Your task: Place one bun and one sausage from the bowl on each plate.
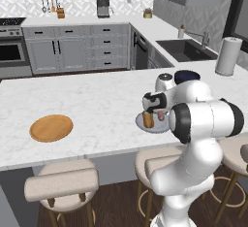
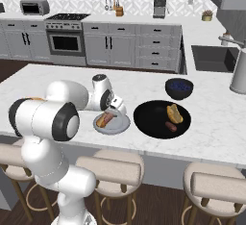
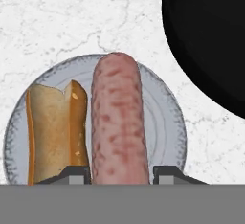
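Here the gripper (image 3: 121,173) hangs just over the grey plate (image 3: 165,108), its jaws closed on either side of a sausage (image 3: 117,117) held beside a bun (image 3: 55,132), so this plate seems nearly served. From the right base view, the black bowl (image 2: 149,118) next to it holds another bun (image 2: 175,113) and sausage (image 2: 170,126), presumably for the wooden plate (image 1: 51,127), which the left base view shows well apart across the table (image 1: 97,109).
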Tool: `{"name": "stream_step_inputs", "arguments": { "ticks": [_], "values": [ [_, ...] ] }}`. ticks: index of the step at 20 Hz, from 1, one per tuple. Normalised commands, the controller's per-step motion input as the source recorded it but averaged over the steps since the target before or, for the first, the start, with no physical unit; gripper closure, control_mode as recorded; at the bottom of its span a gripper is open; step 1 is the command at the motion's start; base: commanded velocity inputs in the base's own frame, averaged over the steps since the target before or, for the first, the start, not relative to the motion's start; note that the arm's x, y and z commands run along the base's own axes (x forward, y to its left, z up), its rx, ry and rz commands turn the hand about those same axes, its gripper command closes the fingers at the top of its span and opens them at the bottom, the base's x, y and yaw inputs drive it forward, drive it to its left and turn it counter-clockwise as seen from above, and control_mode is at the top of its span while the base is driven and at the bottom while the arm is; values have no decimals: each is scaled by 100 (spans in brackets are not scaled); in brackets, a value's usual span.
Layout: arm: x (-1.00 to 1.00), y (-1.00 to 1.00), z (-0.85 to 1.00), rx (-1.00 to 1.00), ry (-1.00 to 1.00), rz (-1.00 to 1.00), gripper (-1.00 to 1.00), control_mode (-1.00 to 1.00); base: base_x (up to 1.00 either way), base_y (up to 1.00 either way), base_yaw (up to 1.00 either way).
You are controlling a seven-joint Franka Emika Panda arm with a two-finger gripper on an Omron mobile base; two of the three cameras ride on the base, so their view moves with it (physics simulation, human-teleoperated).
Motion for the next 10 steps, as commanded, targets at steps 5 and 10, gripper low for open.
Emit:
{"name": "stream_step_inputs", "arguments": {
  "ticks": [5,10],
  "values": [
    [1,-2,-38,0,4,-3,100,-100,0,0,0],
    [9,-16,-39,0,2,0,100,-100,0,0,0]
  ]
}}
